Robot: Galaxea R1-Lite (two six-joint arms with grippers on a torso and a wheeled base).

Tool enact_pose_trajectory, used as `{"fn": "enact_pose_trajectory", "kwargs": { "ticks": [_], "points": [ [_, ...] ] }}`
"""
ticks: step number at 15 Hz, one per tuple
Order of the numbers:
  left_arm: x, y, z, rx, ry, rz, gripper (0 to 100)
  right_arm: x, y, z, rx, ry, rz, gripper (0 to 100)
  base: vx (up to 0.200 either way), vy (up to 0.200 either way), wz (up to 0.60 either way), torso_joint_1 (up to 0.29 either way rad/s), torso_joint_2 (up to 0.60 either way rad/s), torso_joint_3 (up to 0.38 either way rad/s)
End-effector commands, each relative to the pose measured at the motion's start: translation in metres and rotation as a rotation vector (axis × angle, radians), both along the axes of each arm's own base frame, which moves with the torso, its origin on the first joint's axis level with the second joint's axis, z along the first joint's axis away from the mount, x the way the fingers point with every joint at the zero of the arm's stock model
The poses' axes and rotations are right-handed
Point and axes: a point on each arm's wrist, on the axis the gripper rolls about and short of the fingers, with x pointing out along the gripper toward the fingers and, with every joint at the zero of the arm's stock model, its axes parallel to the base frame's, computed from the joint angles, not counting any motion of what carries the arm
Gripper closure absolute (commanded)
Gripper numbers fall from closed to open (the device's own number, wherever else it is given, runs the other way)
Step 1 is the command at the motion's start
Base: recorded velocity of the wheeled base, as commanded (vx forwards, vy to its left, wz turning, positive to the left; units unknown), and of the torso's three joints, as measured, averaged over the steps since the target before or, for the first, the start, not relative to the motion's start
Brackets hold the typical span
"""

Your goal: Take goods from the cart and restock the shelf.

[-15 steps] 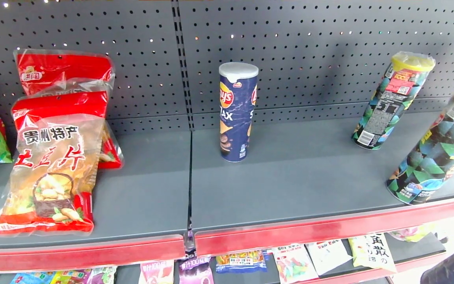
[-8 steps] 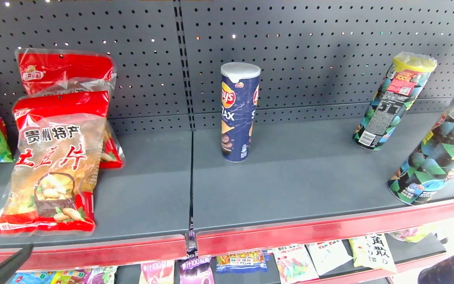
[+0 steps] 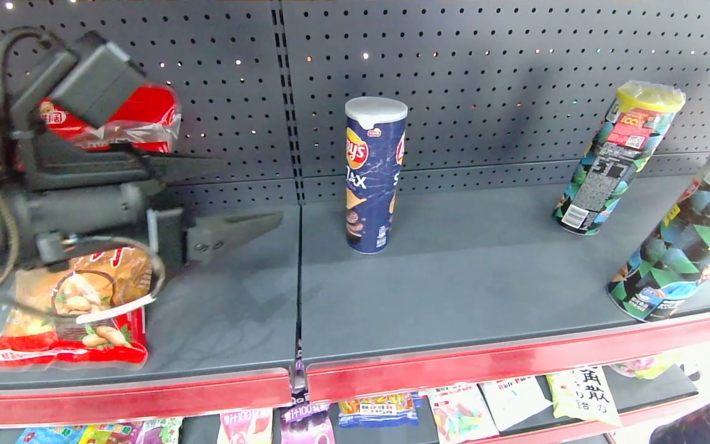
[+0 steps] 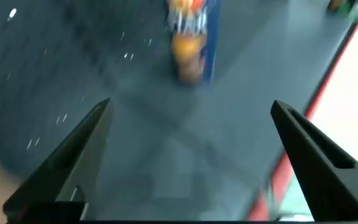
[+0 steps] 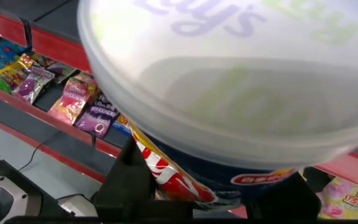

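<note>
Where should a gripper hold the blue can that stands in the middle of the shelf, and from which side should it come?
Grip the blue can at mid-body, fingers on opposite sides of its round wall, coming level from the shelf's open front. It stands upright, the pegboard is close behind, and the lid probably offers a poor hold.

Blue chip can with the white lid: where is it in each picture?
Head view: blue chip can upright, mid-shelf by the pegboard.
Left wrist view: blurry, ahead between the open fingers.
Right wrist view: a second can, gripped.
Shared: red shelf edge.
</note>
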Motion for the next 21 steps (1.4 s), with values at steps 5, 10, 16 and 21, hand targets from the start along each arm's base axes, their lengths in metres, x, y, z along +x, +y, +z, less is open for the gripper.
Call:
{"fn": "enact_pose_trajectory", "kwargs": {
  "ticks": [5, 10, 16, 21],
  "points": [
    [0.077, -0.057, -0.02, 0.016, 0.041, -0.025, 0, 0.0, 0.0, -0.002, 0.0, 0.009, 0.0, 100, 0.0, 0.0, 0.0, 0.0, 0.0, 0.0],
    [0.078, -0.061, -0.019, 0.016, 0.036, -0.02, 0, 0.001, 0.0, -0.003, 0.003, 0.017, -0.004, 100, 0.0, 0.0, 0.0, 0.0, 0.0, 0.0],
    [0.073, -0.069, -0.014, 0.026, 0.01, 0.032, 0, 0.002, 0.001, -0.003, 0.002, 0.02, -0.004, 100, 0.0, 0.0, 0.0, 0.0, 0.0, 0.0],
    [0.093, -0.064, -0.015, 0.015, 0.005, 0.039, 0, 0.001, 0.0, -0.003, 0.004, 0.019, -0.01, 100, 0.0, 0.0, 0.0, 0.0, 0.0, 0.0]
  ]
}}
